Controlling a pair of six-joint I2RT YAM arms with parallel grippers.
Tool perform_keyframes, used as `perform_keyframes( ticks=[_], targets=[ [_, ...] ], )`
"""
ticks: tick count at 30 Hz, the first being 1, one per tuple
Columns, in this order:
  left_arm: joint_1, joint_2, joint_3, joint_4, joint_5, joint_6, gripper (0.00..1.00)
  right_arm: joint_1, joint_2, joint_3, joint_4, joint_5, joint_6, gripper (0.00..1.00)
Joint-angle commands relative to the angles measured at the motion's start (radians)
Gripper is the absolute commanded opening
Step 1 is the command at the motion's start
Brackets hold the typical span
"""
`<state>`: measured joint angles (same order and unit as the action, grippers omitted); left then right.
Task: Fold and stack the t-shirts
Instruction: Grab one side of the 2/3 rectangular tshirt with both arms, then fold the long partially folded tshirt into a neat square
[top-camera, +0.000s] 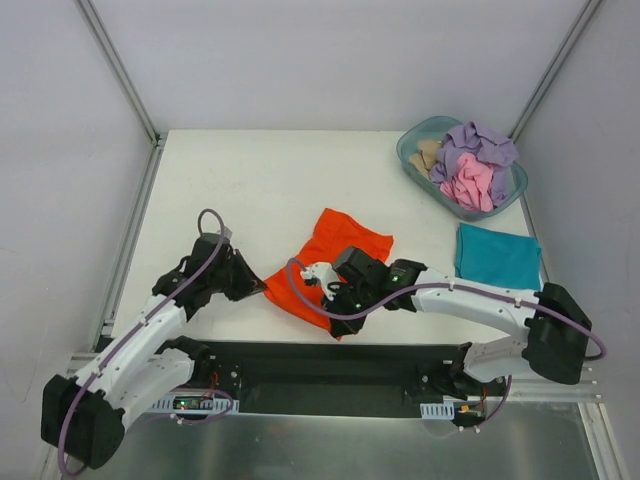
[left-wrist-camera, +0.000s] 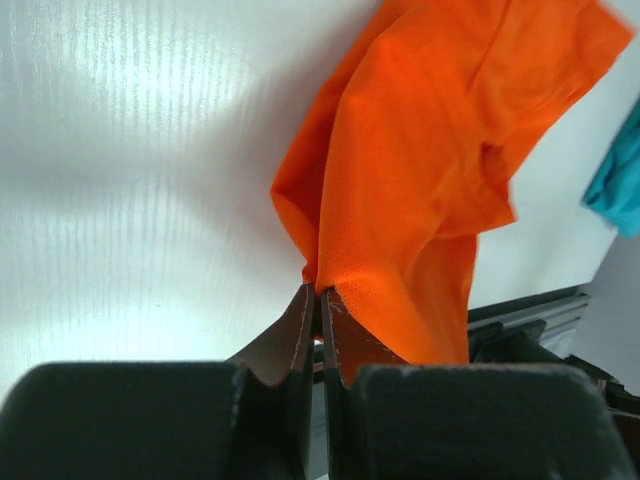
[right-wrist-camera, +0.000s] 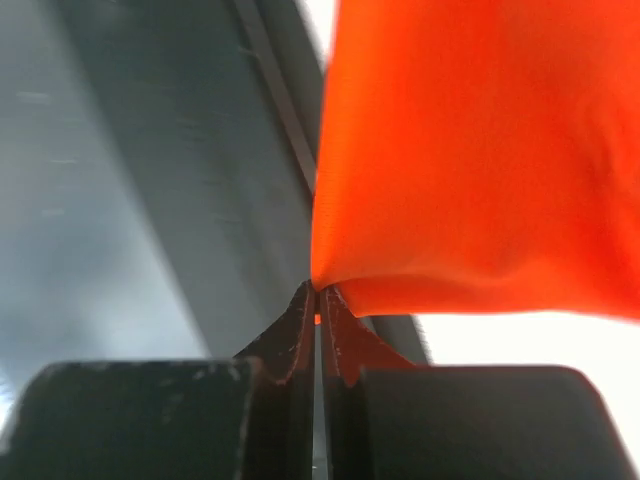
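— Whereabouts of the orange t-shirt (top-camera: 340, 255)?
— Lying rumpled on the white desk (top-camera: 250, 180), towards the near edge, between the two arms. Partly lifted off the surface at its near side.
— And the left hand (left-wrist-camera: 318, 292)?
— Pinched tight on a fold at the left corner of the orange cloth, fingers pressed together with fabric caught between.
— Right hand (right-wrist-camera: 317, 290)?
— Likewise closed hard, gripping a near edge of the same cloth, with orange fabric bulging up from the fingertips.
— Other shirts?
— Teal t-shirt (top-camera: 497, 256) folded flat at the right side of the desk, well apart from the orange one. Lavender t-shirt (top-camera: 478, 145), pink t-shirt (top-camera: 472, 185) and beige t-shirt (top-camera: 430, 155) bundled loose in the blue-green tub (top-camera: 408, 148) at the far right corner: lavender heaped at the back, pink nearer the front, beige peeping out by the left wall.
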<state>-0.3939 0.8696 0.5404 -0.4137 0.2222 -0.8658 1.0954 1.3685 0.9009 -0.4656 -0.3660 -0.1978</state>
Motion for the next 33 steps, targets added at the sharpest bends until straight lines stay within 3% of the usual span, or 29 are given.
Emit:
perform_keyframes(
  ticks=[1, 5, 10, 21, 33],
  targets=[
    [-0.006, -0.145, 0.003, -0.094, -0.044, -0.041, 0.0, 0.001, -0.077, 0.098, -0.056, -0.24, 0.057, 0.01],
    [-0.005, -0.254, 0.053, -0.123, -0.083, -0.038, 0.0, -0.003, -0.104, 0.118, -0.076, -0.252, 0.083, 0.01],
    [-0.006, -0.228, 0.111, -0.119, -0.113, -0.045, 0.0, -0.022, -0.14, 0.118, -0.076, -0.245, 0.118, 0.01],
    [-0.019, 0.015, 0.245, 0.044, -0.103, -0.009, 0.0, -0.236, -0.249, 0.047, -0.114, -0.185, 0.167, 0.01],
    [-0.051, 0.429, 0.482, 0.185, -0.1, 0.04, 0.0, -0.532, -0.229, 0.006, -0.163, -0.148, 0.14, 0.0]
  ],
)
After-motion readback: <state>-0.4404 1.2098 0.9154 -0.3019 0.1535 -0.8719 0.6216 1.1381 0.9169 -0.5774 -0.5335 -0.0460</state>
